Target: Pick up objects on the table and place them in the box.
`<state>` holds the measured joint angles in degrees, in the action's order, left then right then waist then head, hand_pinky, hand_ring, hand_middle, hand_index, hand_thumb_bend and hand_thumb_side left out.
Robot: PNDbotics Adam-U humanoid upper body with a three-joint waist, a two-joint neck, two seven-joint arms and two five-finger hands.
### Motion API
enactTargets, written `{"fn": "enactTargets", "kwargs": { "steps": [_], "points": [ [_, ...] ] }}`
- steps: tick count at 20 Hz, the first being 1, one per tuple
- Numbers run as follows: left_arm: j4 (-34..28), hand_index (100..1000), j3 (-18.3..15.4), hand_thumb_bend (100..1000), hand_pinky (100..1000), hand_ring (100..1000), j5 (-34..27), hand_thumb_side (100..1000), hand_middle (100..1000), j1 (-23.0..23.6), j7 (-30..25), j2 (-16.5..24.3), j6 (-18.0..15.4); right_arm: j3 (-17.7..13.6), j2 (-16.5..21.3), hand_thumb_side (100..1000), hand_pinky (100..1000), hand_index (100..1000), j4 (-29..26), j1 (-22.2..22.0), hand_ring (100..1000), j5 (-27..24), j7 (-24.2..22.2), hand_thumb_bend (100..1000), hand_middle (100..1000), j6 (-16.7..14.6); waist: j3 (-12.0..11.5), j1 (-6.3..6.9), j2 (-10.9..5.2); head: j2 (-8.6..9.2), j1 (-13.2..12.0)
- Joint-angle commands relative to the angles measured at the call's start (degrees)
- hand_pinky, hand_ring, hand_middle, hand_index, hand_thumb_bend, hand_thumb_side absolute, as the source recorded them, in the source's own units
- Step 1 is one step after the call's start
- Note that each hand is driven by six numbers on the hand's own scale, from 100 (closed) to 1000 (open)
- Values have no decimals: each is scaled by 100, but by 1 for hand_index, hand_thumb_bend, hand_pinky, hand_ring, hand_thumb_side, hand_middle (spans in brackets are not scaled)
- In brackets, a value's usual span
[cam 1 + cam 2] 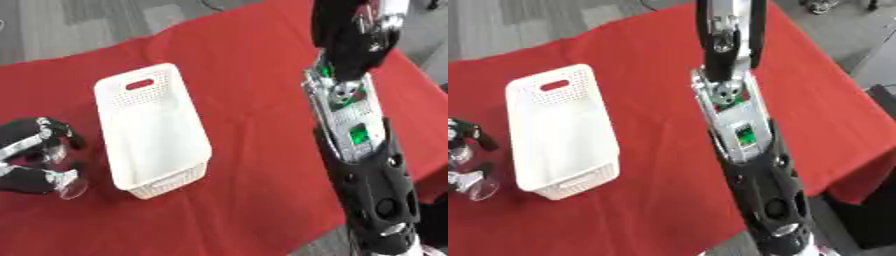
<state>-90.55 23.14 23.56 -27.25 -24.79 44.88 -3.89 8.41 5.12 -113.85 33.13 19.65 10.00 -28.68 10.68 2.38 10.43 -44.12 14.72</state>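
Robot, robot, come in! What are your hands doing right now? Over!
Left hand curled round a clear glass, beside the white basket. Right hand raised far side, grip unclear. Basket looks empty, nothing blocking.

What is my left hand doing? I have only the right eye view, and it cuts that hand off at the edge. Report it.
Observer: The left eye view shows more of the left hand, low and to the left of the white box, its fingers curled round a clear glass-like thing.
Operator: Now give me the right hand.
Observer: In the left eye view the right hand shows dark at the top edge, raised above the red cloth, to the right of the box.
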Motion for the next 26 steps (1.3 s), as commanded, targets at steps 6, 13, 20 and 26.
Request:
{"fn": "enactTargets", "kwargs": {
  "steps": [6,13,20,26],
  "points": [
    [-153,214,-47,100,100,100,-378,614,100,-27,519,112,-25,-1,-19,1000,331,641,-74,92,453,15,7,100,533,-5,-11,0,-107,1,82],
    [-372,201,-206,100,100,100,-511,626,100,-96,880,219,182,-7,-4,1000,331,641,-74,78,453,19,8,100,533,4,-37,1,-121,1,111],
    [-712,196,-443,100,100,100,-807,658,100,-281,1770,320,496,-16,24,1000,331,641,-74,54,453,26,18,100,533,14,-79,-5,-141,1,105],
    [-962,193,-464,100,100,100,-1119,672,100,-429,2494,411,649,-16,31,1000,331,641,-74,45,453,32,21,100,533,19,-88,4,-154,1,77]
  ]
}}
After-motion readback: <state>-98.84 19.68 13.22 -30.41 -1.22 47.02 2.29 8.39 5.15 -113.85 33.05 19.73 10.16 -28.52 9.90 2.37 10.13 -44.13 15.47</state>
